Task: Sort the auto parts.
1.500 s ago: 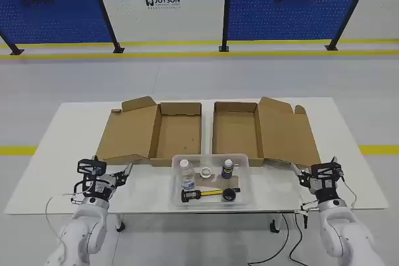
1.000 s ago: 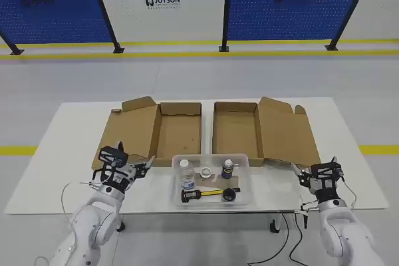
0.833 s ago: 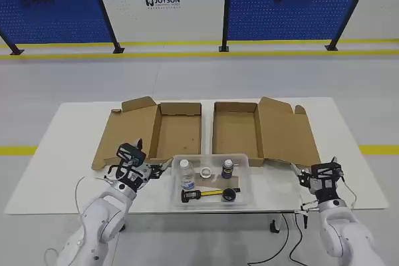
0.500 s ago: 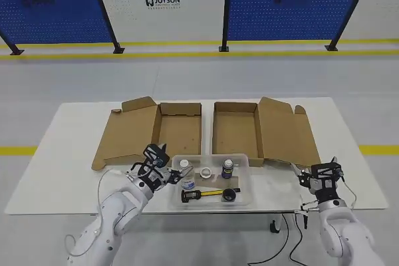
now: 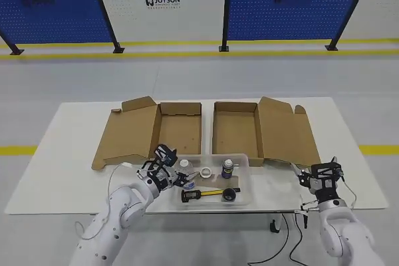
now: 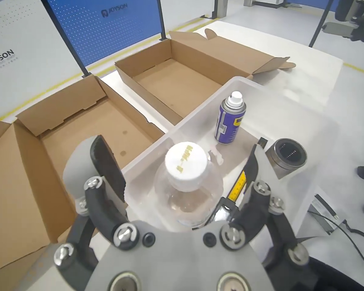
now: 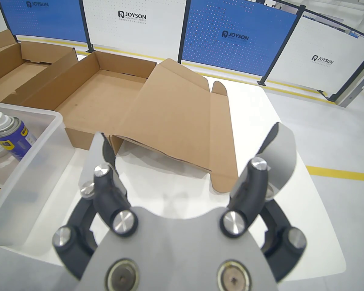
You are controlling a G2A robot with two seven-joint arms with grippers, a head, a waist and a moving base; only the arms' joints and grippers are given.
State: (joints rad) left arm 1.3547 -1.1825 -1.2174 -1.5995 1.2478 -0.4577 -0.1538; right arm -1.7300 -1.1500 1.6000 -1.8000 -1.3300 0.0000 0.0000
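A clear plastic tray (image 5: 249, 193) at the table's front middle holds a clear bottle with a white cap (image 6: 186, 160), a blue spray can (image 5: 227, 167), a metal cylinder (image 6: 286, 155), a black and yellow measuring tool (image 5: 203, 193) and a white ring (image 5: 205, 171). My left gripper (image 5: 176, 174) hangs open over the tray's left end. Its fingers (image 6: 106, 158) stand on either side of the bottle, apart from it. My right gripper (image 5: 319, 174) is open and empty above the table's right front, beside the tray (image 7: 33, 158) and spray can (image 7: 10, 139).
Two open cardboard boxes lie behind the tray, a left box (image 5: 179, 133) and a right box (image 5: 236, 130), each with its lid flap spread outward. The right box's flap (image 7: 173, 116) lies just ahead of the right gripper. Bare tabletop lies at the far left.
My left arm has swung from the table's left front corner rightward to the tray and now straddles the bottle. The right arm has stayed still.
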